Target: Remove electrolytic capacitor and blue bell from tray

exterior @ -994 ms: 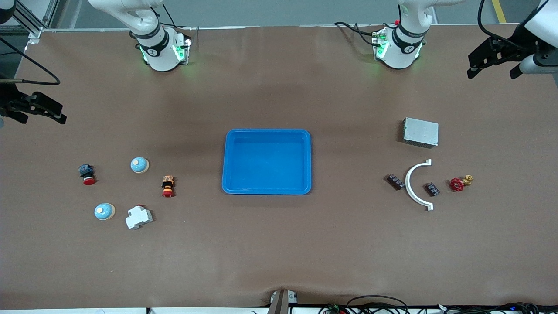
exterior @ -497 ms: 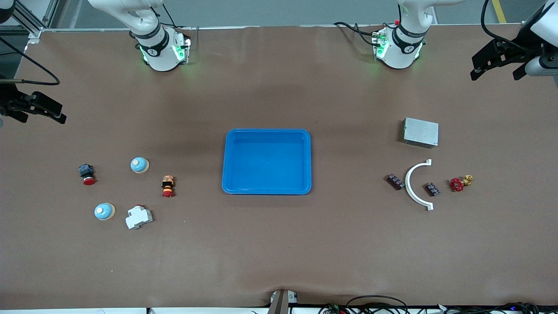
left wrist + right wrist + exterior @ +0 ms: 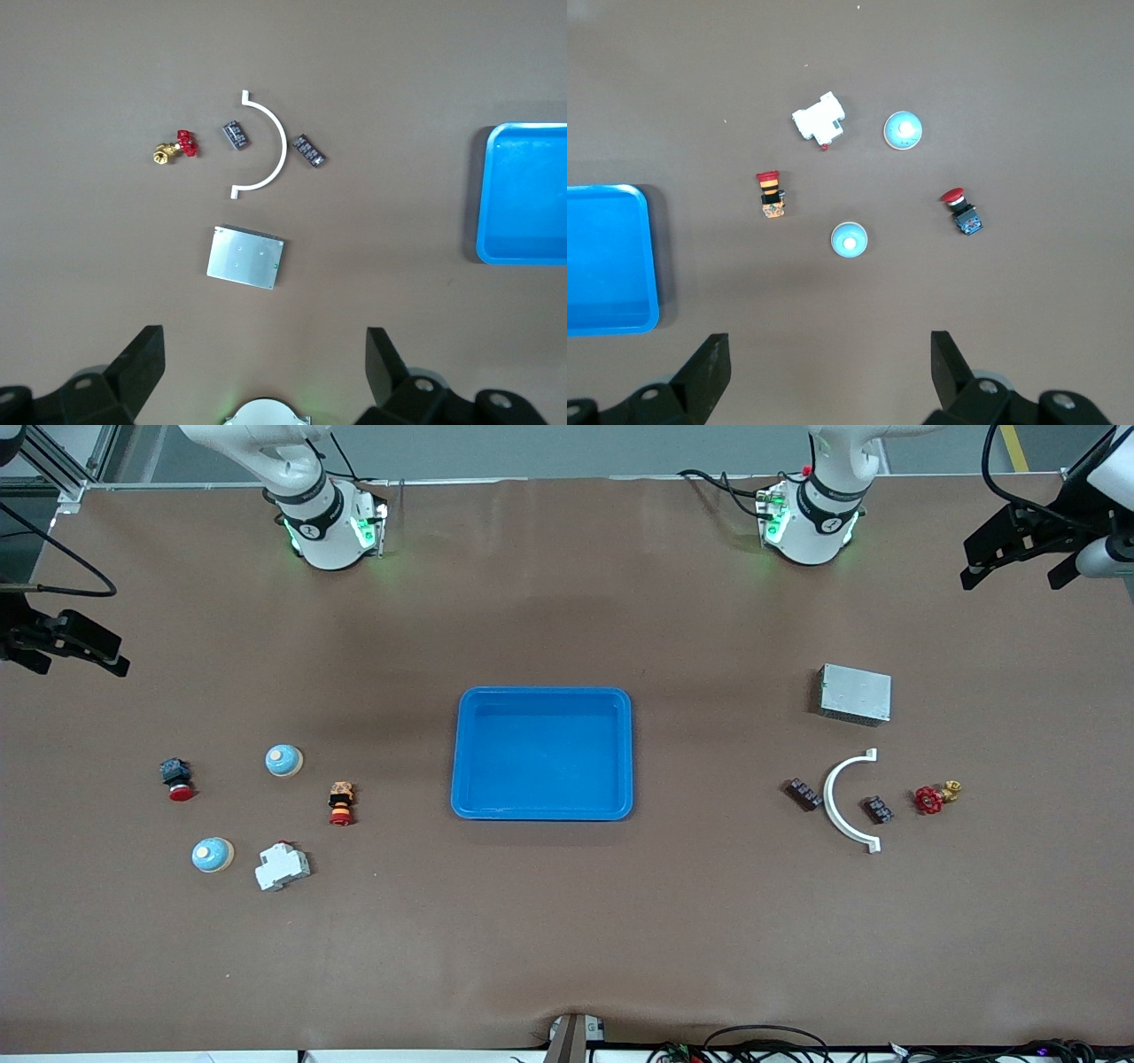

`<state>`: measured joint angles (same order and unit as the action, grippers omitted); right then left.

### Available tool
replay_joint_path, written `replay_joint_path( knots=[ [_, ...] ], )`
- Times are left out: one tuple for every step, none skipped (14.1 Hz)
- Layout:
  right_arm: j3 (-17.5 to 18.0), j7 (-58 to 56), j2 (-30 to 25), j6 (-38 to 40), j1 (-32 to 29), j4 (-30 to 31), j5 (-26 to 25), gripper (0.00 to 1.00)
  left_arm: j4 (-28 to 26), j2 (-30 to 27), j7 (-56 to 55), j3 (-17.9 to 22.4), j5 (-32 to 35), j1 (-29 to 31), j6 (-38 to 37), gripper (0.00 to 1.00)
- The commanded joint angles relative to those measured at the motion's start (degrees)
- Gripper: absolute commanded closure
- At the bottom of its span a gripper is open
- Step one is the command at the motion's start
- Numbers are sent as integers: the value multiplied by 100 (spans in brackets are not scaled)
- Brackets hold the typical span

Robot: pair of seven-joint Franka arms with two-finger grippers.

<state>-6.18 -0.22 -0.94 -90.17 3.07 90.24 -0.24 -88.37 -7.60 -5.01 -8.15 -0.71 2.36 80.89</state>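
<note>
Two pale blue dome bells [image 3: 283, 760] [image 3: 213, 855] sit toward the right arm's end of the table; the right wrist view shows both bells [image 3: 850, 240] [image 3: 904, 131]. Two small dark capacitors [image 3: 803, 794] [image 3: 878, 810] lie toward the left arm's end, one on each side of a white arc [image 3: 846, 800]; they also show in the left wrist view [image 3: 309, 150] [image 3: 235, 135]. My left gripper [image 3: 1012, 577] [image 3: 266, 354] hangs open and empty, high over its table end. My right gripper [image 3: 80, 662] [image 3: 831, 354] hangs open and empty over the other end.
A blue tray [image 3: 461, 753] sits mid-table. Beside the bells lie a white breaker [image 3: 282, 866], a red-capped push button [image 3: 177, 779] and an orange-and-red button [image 3: 341, 803]. By the capacitors are a grey metal box [image 3: 855, 693] and a red-handled brass valve [image 3: 935, 796].
The left gripper has drifted a little toward its end of the table. The right gripper has risen slightly. Nothing on the table moved.
</note>
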Motion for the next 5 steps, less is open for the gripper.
replay_joint_path(
  knots=[
    [29, 57, 59, 79, -44, -156, -108, 0, 171, 83, -44, -38, 167, -8, -56, 0],
    [29, 74, 59, 87, -35, -156, -100, 0, 171, 83, -35, -38, 159, 1, -64, 0],
    [29, 83, 59, 87, -18, -156, -91, 0, 163, 83, -35, -38, 159, 1, -65, 0],
    [37, 66, 59, 96, -9, -156, -91, 0, 163, 83, -44, -38, 167, -8, -65, 0],
    [38, 66, 59, 88, -9, -156, -91, 0, 163, 127, -44, -38, 159, 1, -65, 0]
  ],
)
